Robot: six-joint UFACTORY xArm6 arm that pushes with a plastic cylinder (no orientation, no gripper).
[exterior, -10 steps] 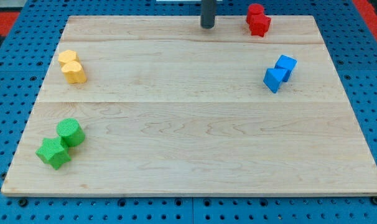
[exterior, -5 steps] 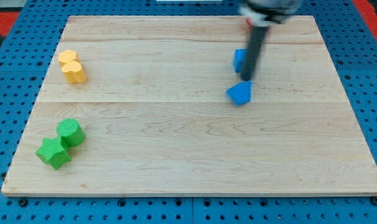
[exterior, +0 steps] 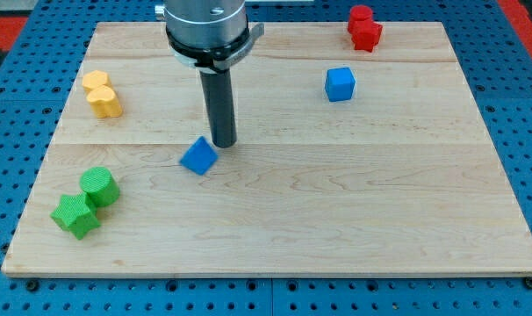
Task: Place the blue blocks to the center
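A blue block [exterior: 198, 156], roughly triangular, lies left of the board's middle. My tip [exterior: 223, 143] stands just to its upper right, close to or touching it. A blue cube [exterior: 340, 84] sits at the upper right of the board, far from my tip. The rod rises from the tip to a grey mount at the view's top.
Two red blocks [exterior: 364, 28] sit at the top right edge. Two yellow blocks [exterior: 102, 94] sit at the upper left. A green cylinder [exterior: 99, 187] and a green star block [exterior: 75, 216] sit at the lower left. The wooden board [exterior: 275, 237] lies on a blue pegboard.
The blue blocks were pushed left from the right side. My tip has swept one blue block on to left of centre; the blue cube stayed at the upper right.
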